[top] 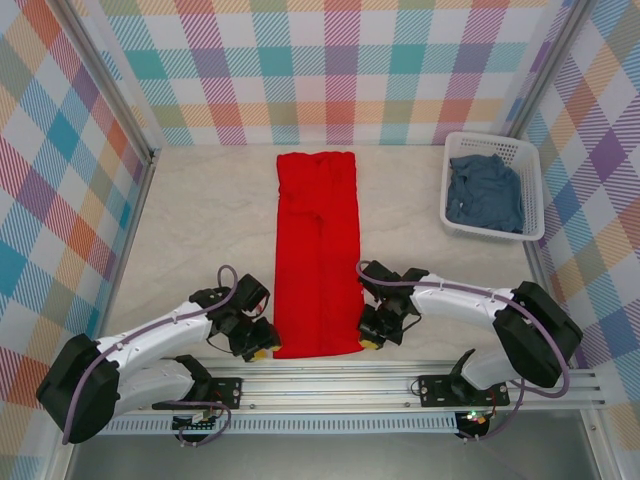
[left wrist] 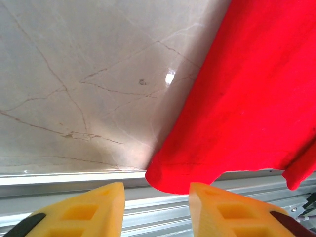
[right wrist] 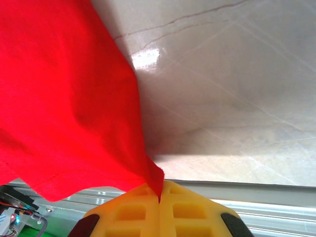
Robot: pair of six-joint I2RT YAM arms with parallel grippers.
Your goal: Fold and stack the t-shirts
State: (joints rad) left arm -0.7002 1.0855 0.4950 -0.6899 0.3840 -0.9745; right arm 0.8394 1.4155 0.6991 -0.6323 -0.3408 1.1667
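Fabric limp, light, likely to sag: bright red cloth t-shirt (top: 317,250), folded into a long strip, lies mid-frame. Right gripper (right wrist: 159,200) clamped on its lower right corner; left gripper (left wrist: 157,210), jaws apart, just off the lower left corner, the matching hold. Faded blue-grey t-shirt (top: 484,192) sits in white lattice plastic basket (top: 488,144), upper right.

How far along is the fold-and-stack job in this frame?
Done: the red t-shirt lies folded into a long strip. In hand: right gripper pinches its near corner; left gripper open beside the other. Left: crosswise folds, and the blue-grey t-shirt, crumpled in the basket.
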